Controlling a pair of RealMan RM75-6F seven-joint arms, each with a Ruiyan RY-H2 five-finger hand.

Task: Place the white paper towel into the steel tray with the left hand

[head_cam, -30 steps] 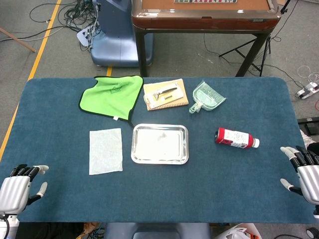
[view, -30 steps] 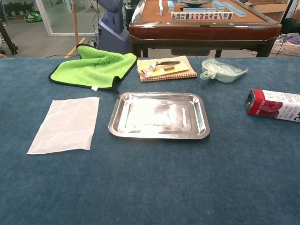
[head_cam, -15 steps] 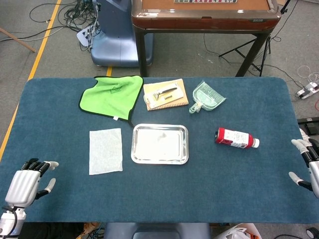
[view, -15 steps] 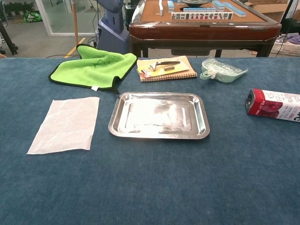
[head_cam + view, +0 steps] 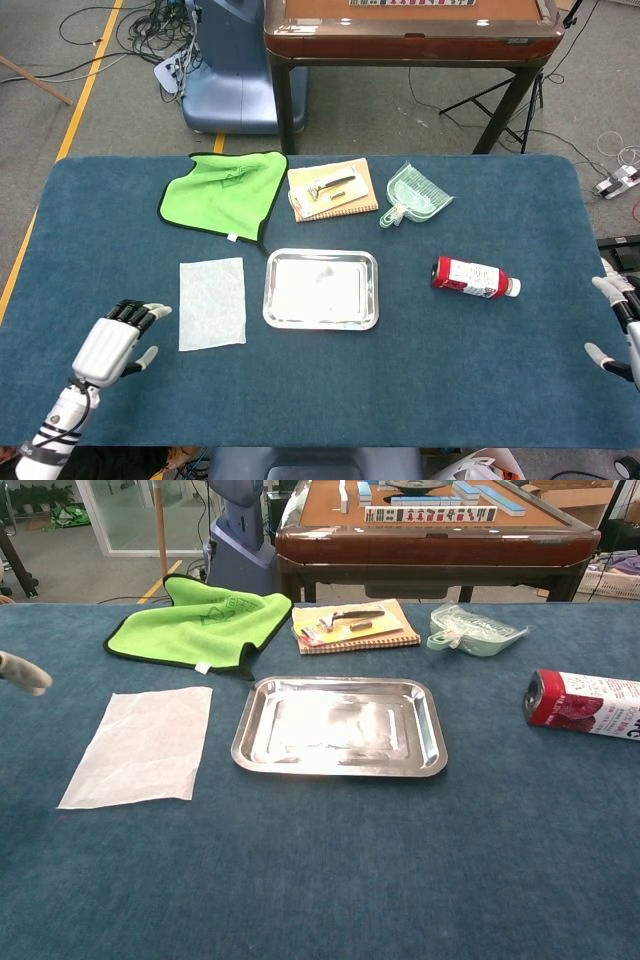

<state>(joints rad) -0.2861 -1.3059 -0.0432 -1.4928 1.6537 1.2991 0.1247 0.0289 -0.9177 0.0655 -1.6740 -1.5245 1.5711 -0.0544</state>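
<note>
The white paper towel [image 5: 212,303] [image 5: 142,745] lies flat on the blue table, just left of the empty steel tray [image 5: 321,289] [image 5: 339,727]. My left hand [image 5: 112,343] hovers open, thumb apart from the fingers, a short way left of and below the towel, not touching it. In the chest view only one fingertip of the left hand [image 5: 24,673] shows at the left edge. My right hand [image 5: 622,330] sits at the far right table edge, mostly cut off by the frame, with its fingers apart.
A green cloth [image 5: 224,192] lies behind the towel. A notebook with a peeler [image 5: 332,188], a pale green dustpan [image 5: 415,194] and a red bottle on its side [image 5: 473,278] lie behind and right of the tray. A wooden table [image 5: 410,30] stands beyond.
My left hand has moved down and rightward from the near left corner toward the towel. My right hand has drifted further off the right edge. Towel and tray have not moved.
</note>
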